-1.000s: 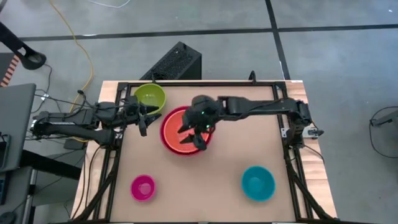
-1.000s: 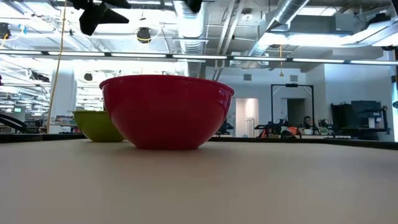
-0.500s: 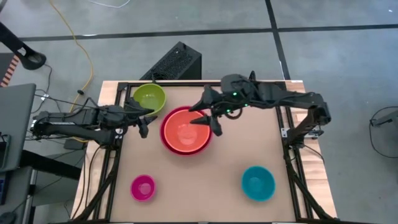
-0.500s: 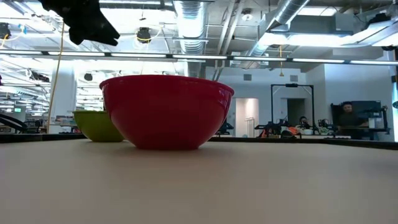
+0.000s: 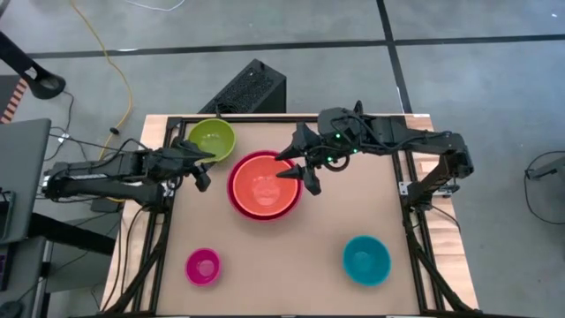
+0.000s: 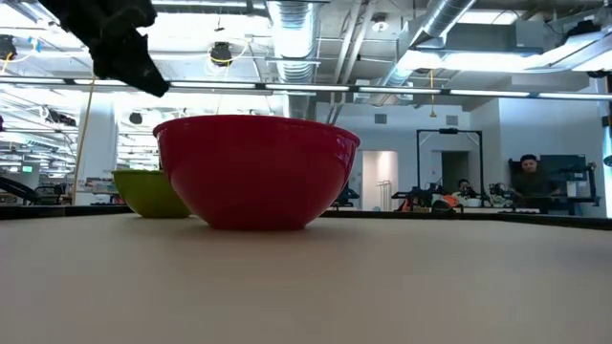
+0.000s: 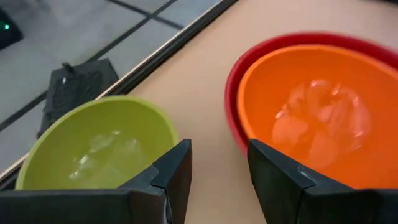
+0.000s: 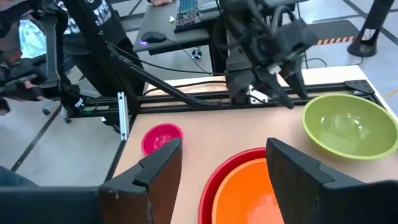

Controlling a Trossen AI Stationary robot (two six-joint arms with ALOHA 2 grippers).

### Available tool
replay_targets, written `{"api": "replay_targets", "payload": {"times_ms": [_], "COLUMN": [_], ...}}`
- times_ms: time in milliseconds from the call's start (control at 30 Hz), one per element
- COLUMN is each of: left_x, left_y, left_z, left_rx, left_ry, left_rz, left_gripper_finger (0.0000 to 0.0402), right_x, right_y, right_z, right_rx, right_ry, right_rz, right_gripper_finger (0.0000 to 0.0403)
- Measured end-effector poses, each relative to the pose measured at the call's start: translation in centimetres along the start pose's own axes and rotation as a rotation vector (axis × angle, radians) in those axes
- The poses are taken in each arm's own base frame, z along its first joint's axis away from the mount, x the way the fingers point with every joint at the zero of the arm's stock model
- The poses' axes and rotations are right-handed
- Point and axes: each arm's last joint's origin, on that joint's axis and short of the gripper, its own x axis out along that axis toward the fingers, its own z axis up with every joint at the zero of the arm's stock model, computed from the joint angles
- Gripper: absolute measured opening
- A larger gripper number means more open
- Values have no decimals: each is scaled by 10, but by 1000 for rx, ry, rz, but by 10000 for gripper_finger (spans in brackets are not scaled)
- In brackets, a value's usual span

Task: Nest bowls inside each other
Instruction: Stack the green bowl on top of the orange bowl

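Observation:
An orange bowl [image 5: 264, 189] sits nested inside the larger red bowl [image 5: 237, 196] at the table's middle. A green bowl [image 5: 212, 139] stands at the far left, a small pink bowl [image 5: 202, 266] at the near left and a teal bowl [image 5: 365, 260] at the near right. My left gripper [image 5: 203, 168] hovers open between the green bowl [image 7: 99, 146] and the red bowl [image 7: 231, 93], tipped downward. My right gripper [image 5: 298, 166] hangs open above the red bowl's far right rim, holding nothing; its wrist view looks down on the orange bowl [image 8: 249, 193].
A dark frame [image 5: 282, 119] runs along the table's far, left and right edges. Bare tabletop [image 5: 282, 256] lies between the pink and teal bowls. In the low view the red bowl [image 6: 253, 172] stands in front of the green bowl [image 6: 148, 191].
My right gripper has risen from over the nested bowls and drawn back toward the table's far right, staying open. The orange bowl stays inside the red one. My left gripper has tipped downward and sunk a little beside the green bowl.

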Motion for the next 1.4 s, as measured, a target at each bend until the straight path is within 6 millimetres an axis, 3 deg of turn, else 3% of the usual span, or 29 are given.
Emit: {"api": "replay_targets", "payload": {"times_ms": [233, 600, 900, 1400], "left_x": [23, 58, 66, 74], "left_y": [-2, -1, 18, 42], "left_z": [-7, -15, -13, -15], "left_rx": [93, 207, 147, 27], "left_ry": [193, 374, 396, 456], "left_rz": [-62, 0, 71, -27], "left_gripper_finger": [145, 145, 145, 145], "right_x": [0, 0, 0, 0], "right_y": [0, 0, 0, -2], "right_z": [0, 0, -1, 0], "right_rx": [1, 11, 17, 21], "right_ry": [-1, 2, 6, 5], "right_rz": [-1, -1, -1, -6], "right_gripper_finger": [234, 234, 234, 234]}}
